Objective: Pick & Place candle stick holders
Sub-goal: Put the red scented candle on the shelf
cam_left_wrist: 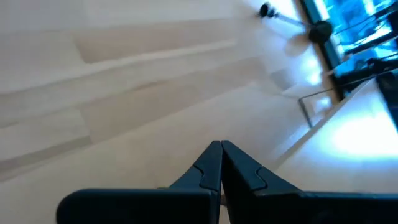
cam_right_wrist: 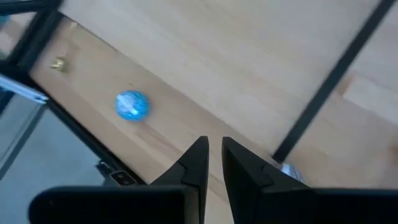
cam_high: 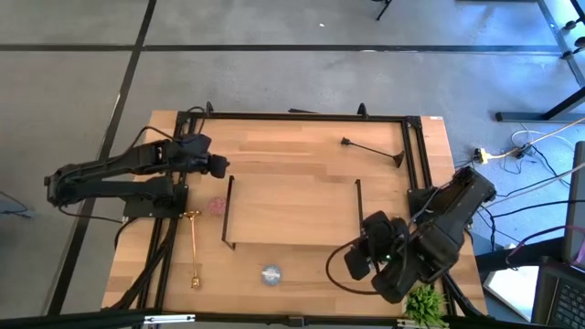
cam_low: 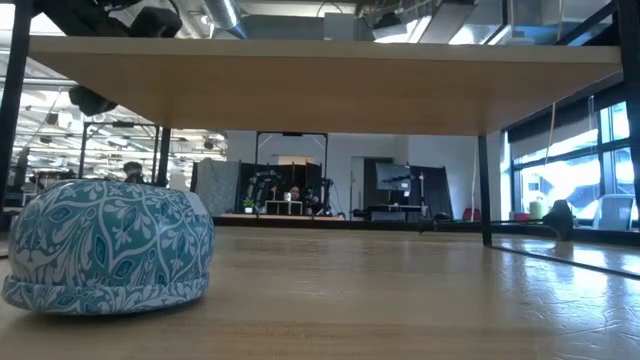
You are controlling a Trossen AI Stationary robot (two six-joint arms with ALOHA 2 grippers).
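A black candle stick holder (cam_high: pixel 373 151) lies on its side at the table's far right; it also shows far off in the left wrist view (cam_left_wrist: pixel 292 22). A gold candle stick holder (cam_high: pixel 194 247) lies on its side at the near left, with a pink round (cam_high: pixel 217 206) beside it. A pale blue round (cam_high: pixel 271 273) sits near the front edge (cam_right_wrist: pixel 132 104) (cam_low: pixel 110 245). My left gripper (cam_high: pixel 222 167) (cam_left_wrist: pixel 221 149) hangs shut over the table's left part. My right gripper (cam_high: pixel 352 265) (cam_right_wrist: pixel 214 152) hovers high at the near right, its fingers a narrow gap apart with nothing between them.
A wide wooden board (cam_high: pixel 292 210) on black end rails (cam_high: pixel 228 212) stands across the table's middle; its underside (cam_low: pixel 320 90) spans the low view. A small green plant (cam_high: pixel 425 303) stands at the near right corner. A black frame (cam_high: pixel 302 115) runs along the table's edges.
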